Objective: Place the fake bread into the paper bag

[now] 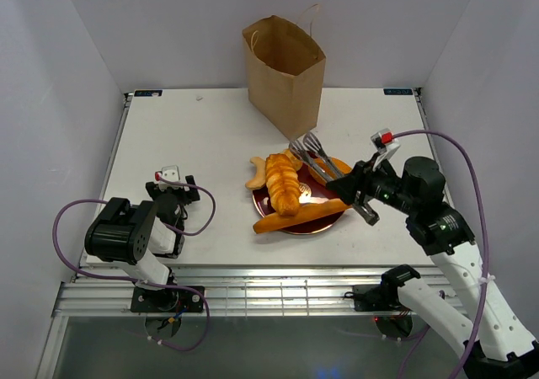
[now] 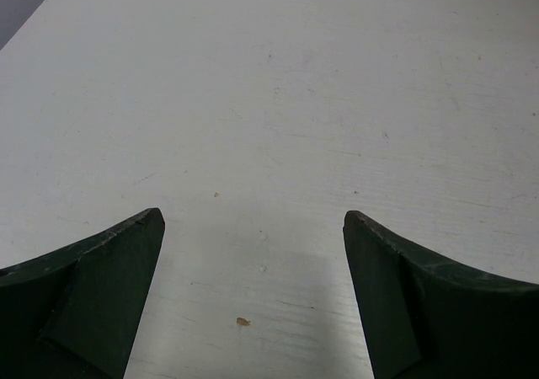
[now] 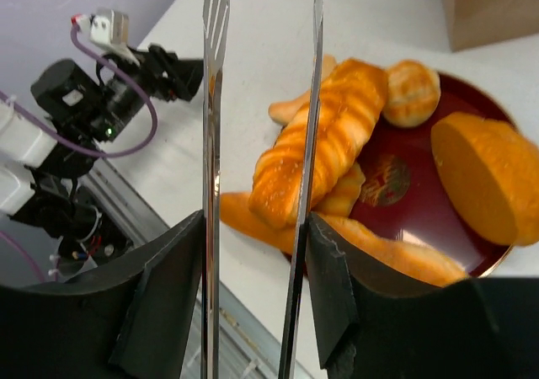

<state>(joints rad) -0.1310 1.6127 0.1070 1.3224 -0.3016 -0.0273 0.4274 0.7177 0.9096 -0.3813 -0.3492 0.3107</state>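
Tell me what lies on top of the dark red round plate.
Glossy orange toy breads are piled there: a braided loaf, a long baguette, a round bun. The pile covers much of the plate; what lies beneath it cannot be seen.

Bright, even light; soft shadow on the white tabletop (image 2: 269, 76), lower centre; glare on the glossy dark-red round plate (image 1: 317, 193).
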